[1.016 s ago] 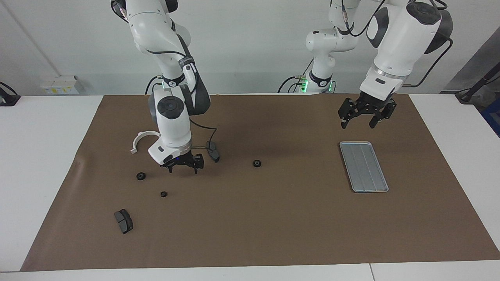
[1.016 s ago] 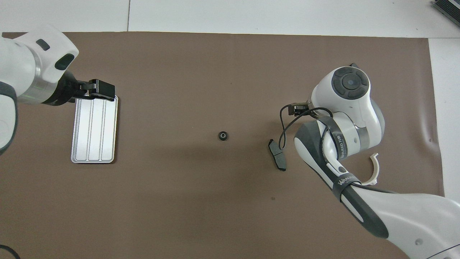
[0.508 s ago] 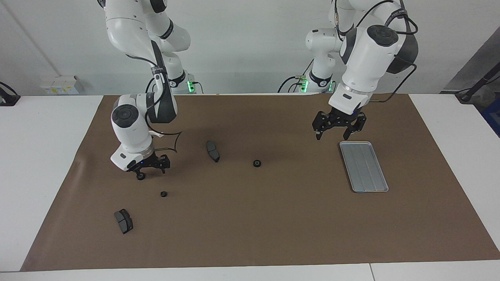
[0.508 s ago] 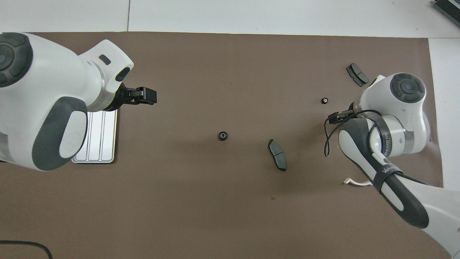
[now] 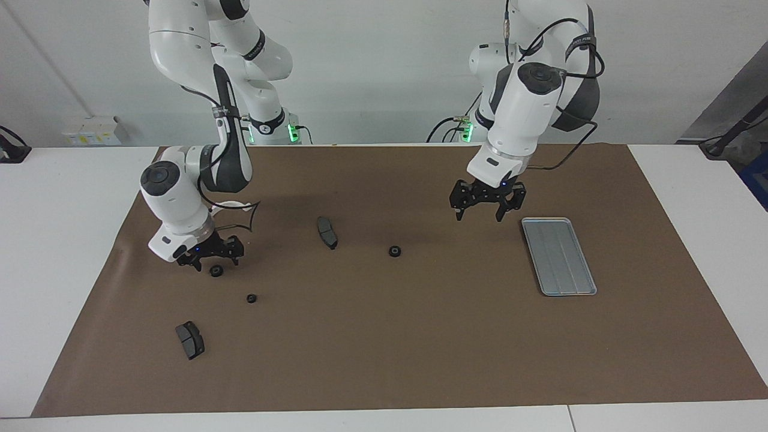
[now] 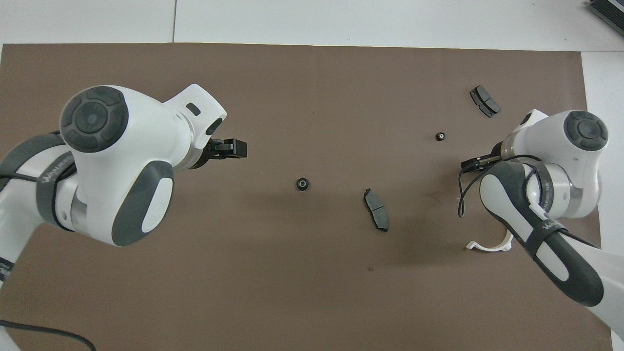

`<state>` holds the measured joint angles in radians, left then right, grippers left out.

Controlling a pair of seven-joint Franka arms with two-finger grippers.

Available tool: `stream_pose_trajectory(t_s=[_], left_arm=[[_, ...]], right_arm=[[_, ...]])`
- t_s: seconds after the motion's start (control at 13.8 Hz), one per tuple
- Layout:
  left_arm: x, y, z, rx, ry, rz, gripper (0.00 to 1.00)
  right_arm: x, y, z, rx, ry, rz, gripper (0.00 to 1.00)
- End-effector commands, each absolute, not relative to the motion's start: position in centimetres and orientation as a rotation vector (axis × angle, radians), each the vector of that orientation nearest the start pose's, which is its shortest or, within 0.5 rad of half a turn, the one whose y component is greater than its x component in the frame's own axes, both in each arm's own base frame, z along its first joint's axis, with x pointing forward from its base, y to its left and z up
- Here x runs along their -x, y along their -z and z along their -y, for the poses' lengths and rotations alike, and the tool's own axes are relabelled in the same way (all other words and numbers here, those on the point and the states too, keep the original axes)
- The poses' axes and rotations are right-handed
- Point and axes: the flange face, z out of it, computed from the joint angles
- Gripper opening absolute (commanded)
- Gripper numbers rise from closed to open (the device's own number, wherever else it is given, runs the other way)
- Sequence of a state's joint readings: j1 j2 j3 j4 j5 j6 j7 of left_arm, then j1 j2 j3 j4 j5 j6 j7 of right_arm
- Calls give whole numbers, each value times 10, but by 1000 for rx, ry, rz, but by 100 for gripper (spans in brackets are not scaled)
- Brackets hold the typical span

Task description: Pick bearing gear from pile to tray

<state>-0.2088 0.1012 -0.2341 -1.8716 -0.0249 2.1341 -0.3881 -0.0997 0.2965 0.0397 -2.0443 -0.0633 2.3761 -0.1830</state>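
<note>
Gear [image 5: 216, 271], small black round, under wide-open right gripper [image 5: 208, 259], left gripper [image 5: 487, 208] open

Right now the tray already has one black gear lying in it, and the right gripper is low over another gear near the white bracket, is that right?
Not quite: the tray holds nothing; the facing view shows only its bare ribbed surface. The rest stands: the right gripper is low over a gear near the white bracket.
</note>
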Motion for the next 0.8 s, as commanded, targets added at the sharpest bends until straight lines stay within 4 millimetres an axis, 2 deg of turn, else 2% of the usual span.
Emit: stream_pose_trajectory(t_s=[0.0,0.07,0.15,0.29,0.36,0.44,0.73], left_arm=[[-530,-444,284,3253,246,-21,100],[-525,-438,296,3240,245,-20,100],[-519,-416,314,3206,215,-23,100],[-515,-387,341,3175,266,67,100],[-515,-379,349,3181,281,117,100],[-510,-374,358,3182,271,118,100],[-514,-353,381,3194,237,142,100]], right_arm=[[-585,-294,43,3150,115,290,80],[-586,-292,45,3150,128,283,70],[-587,-292,47,3151,149,279,63],[-587,-292,47,3149,150,270,58],[-587,-292,47,3149,150,264,55],[-587,-292,47,3148,148,268,52],[-587,-292,46,3148,153,271,50]])
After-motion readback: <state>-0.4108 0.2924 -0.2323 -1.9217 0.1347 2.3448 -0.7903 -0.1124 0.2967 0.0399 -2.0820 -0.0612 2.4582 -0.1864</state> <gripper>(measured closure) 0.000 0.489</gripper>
